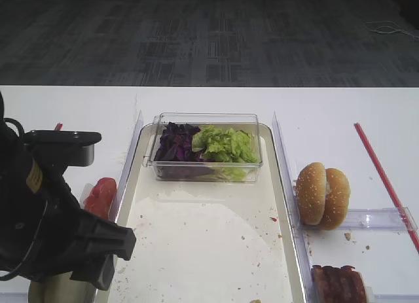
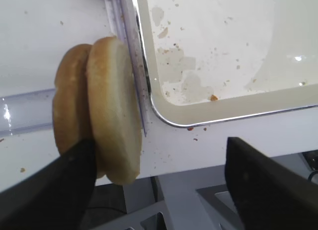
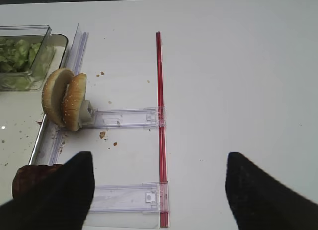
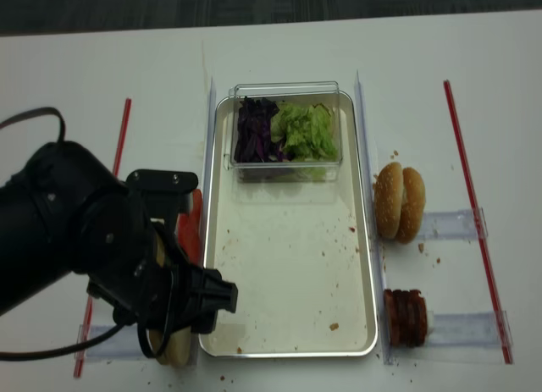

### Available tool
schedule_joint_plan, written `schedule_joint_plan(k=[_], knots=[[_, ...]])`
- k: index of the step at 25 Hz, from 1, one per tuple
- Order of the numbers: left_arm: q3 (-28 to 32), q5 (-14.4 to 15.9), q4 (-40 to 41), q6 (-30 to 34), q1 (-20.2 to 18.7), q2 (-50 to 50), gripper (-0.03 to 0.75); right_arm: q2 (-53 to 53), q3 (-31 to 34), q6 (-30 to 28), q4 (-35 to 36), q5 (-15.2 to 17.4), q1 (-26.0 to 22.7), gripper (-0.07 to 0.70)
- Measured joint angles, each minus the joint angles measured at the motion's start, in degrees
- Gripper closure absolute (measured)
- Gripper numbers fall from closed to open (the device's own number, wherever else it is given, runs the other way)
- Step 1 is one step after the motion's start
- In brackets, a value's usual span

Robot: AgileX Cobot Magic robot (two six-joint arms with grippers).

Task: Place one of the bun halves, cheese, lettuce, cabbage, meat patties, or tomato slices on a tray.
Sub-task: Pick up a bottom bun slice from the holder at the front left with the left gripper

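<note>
— Where's my left tool (image 2: 156, 190)?

— Low at the tray's (image 4: 364, 265) near left corner, jaws spread wide. One finger (image 2: 54, 190) is right against the bun halves (image 2: 107, 111), which stand on edge beside the rim — I can't see a grip.

— And the right tool (image 3: 156, 190)?

— Wide too, nothing in it, over the bench (image 3: 238, 81). The meat patties (image 4: 405, 316) sit right of the tray; lettuce (image 1: 226, 144) and cabbage (image 1: 175, 142) are in the clear box (image 1: 204, 172), tomato slices (image 1: 100, 196) on the left.

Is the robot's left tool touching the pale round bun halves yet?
Cannot tell. In the left wrist view the open left tool straddles the pale round bun halves; one finger overlaps them, so no gap shows.
</note>
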Motion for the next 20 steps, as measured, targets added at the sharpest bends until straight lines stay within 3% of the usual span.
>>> schedule_joint_plan(k=[11,20], knots=[[0.0,-1.3,1.67,0.0,0.0,6.19,0.197,0.0,0.0,0.0,0.0,0.0,0.0,0.052],[-0.09,-1.52,4.67,-0.04,0.0,8.4,0.309,0.0,0.0,0.0,0.0,0.0,0.0,0.052]])
